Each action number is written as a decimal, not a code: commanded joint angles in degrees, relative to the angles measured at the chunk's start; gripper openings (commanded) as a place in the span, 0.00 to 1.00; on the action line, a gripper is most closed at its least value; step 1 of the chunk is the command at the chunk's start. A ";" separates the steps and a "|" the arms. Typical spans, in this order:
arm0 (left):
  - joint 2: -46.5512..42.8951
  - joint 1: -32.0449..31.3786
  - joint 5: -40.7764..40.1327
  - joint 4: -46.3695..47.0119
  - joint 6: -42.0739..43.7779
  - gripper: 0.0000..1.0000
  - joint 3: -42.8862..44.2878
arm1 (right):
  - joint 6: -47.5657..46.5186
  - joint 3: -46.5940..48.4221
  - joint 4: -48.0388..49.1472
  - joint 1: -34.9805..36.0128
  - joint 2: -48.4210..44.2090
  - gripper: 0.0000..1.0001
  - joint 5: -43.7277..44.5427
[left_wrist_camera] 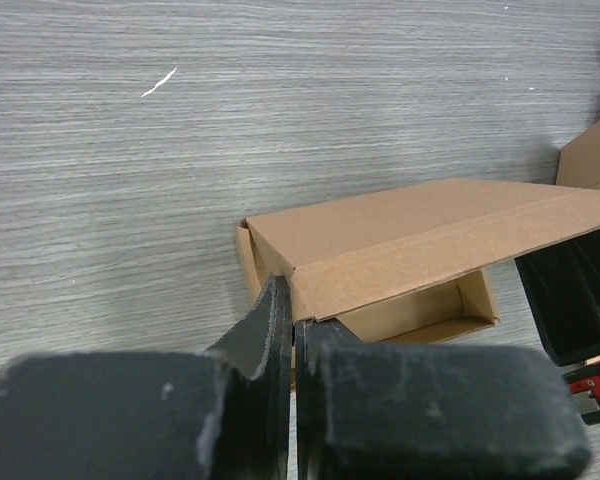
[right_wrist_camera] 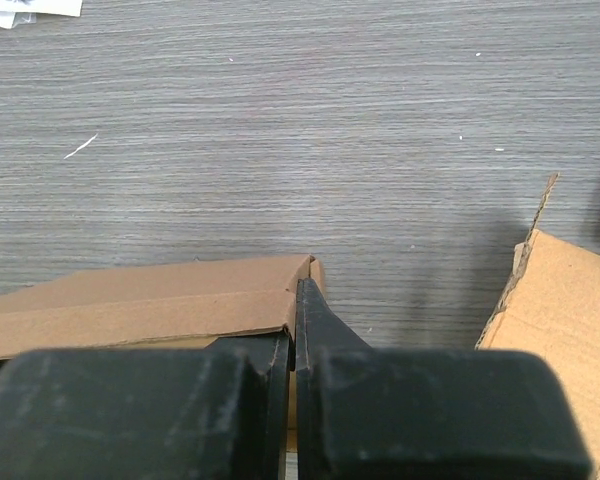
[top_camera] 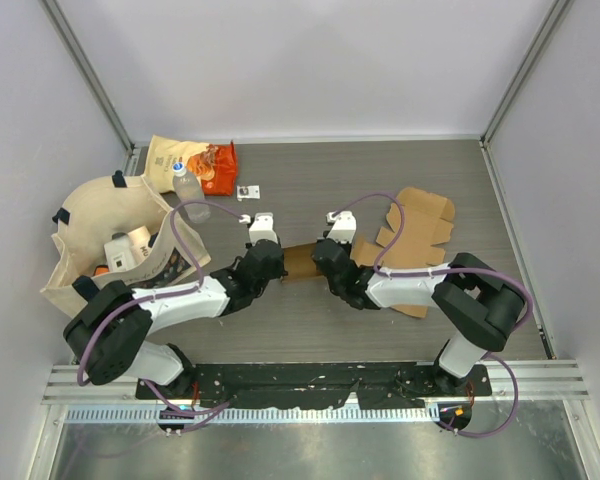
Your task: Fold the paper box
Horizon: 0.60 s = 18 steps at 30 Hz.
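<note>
Paper box (top_camera: pixel 300 262) half-folded; left claw (left_wrist_camera: pixel 288 310), right claw (right_wrist_camera: pixel 292 315) clamped on opposite ends (both pinched tight).

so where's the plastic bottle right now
In the top view the bottle lies at the back left of the table, between the cloth bag and the orange snack packet.

I am facing bare table (top_camera: pixel 310 190) beyond the paper box (top_camera: pixel 300 262); a tote bag (top_camera: pixel 85 225) is crowding my left, flat cardboard (top_camera: pixel 420 220) my right.

L hand (left_wrist_camera: pixel 292 305) clamped on paper box (left_wrist_camera: pixel 420 245) flap corner | box on wood-grain table (left_wrist_camera: pixel 130 180)
</note>
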 commanded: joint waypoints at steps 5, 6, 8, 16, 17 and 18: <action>-0.01 -1.59 -7.16 -2.76 -0.73 0.00 -4.19 | -3.23 -5.73 2.38 -0.46 -1.47 0.01 3.84; 0.08 -1.95 -7.42 -2.67 -0.99 0.00 -4.54 | -3.41 -6.26 2.82 -0.37 -1.90 0.01 3.23; 0.17 -2.21 -7.78 -2.50 -1.08 0.00 -4.98 | -4.11 -7.49 3.52 -0.20 -2.34 0.01 2.87; -0.36 -3.35 -10.32 -4.43 -0.38 0.00 -4.72 | -1.67 -5.49 -8.38 0.16 -8.65 0.32 -0.11; -0.18 -3.44 -10.41 -4.52 -0.46 0.00 -4.72 | -0.70 -5.22 -10.51 0.24 -9.63 0.36 -1.16; -0.09 -3.53 -10.50 -4.52 -0.55 0.00 -4.81 | 0.35 -4.69 -13.58 0.33 -10.60 0.44 -1.69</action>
